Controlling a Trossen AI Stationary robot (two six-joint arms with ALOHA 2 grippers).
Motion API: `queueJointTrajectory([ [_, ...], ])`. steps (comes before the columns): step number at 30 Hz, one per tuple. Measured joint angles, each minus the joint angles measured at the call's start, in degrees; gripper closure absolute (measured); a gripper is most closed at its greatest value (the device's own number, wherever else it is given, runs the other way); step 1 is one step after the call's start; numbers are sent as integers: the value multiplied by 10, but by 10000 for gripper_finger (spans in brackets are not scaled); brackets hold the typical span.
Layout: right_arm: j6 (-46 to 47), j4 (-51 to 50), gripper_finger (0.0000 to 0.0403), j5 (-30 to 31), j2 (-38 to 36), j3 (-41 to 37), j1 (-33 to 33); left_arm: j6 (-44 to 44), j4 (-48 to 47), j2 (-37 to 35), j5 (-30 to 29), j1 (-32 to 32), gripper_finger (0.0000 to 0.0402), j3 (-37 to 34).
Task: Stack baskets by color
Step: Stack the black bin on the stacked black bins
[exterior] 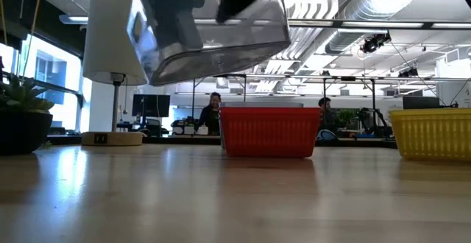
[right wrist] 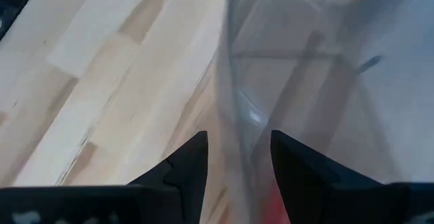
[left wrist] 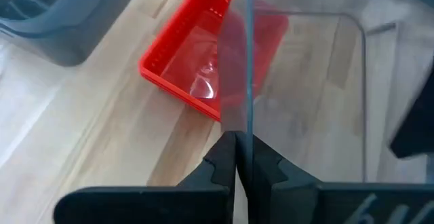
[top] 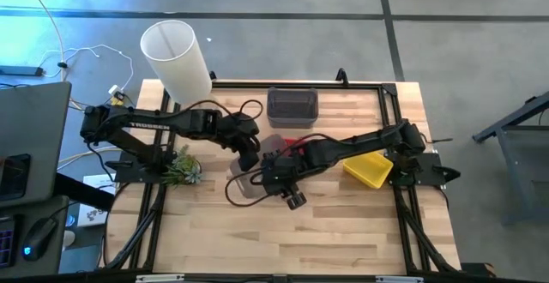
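A clear plastic basket [exterior: 213,37] hangs tilted in the air above the table, with my left gripper [left wrist: 236,149] shut on one of its walls. My right gripper [right wrist: 237,149] is open, one finger on each side of another clear wall [right wrist: 230,95] with a gap to each. A red basket [exterior: 268,130] rests on its base on the table below and behind the clear one. On the table's right side stands a yellow basket [top: 369,170], and a dark grey basket [top: 292,105] stands at the far edge. My left gripper pinches one thin upright wall [left wrist: 241,115] of the clear basket between its two fingers, one inside the basket and one outside. The fingers come slanting down from the table's left. The basket is lifted clear of the table and hangs tilted.
A tall white cylinder [top: 176,60] on a wooden base stands at the far left corner. A green leafy clump [top: 182,168] lies at the left by my left arm. Bare wood stretches along the table's near edge [top: 283,249].
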Motion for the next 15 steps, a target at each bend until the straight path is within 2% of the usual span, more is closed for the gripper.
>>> queueJointTrajectory([
  [7, 30, -39, 274, -9, 26, 0, -11, 18, -1, 0, -1, 7, 402, 0],
  [10, 33, -40, 308, 1, 28, 0, -10, 29, 0, 0, -1, 7, 401, 0],
  [15, 41, -41, 390, 9, 28, 0, -10, 45, 2, 0, -3, 7, 400, 0],
])
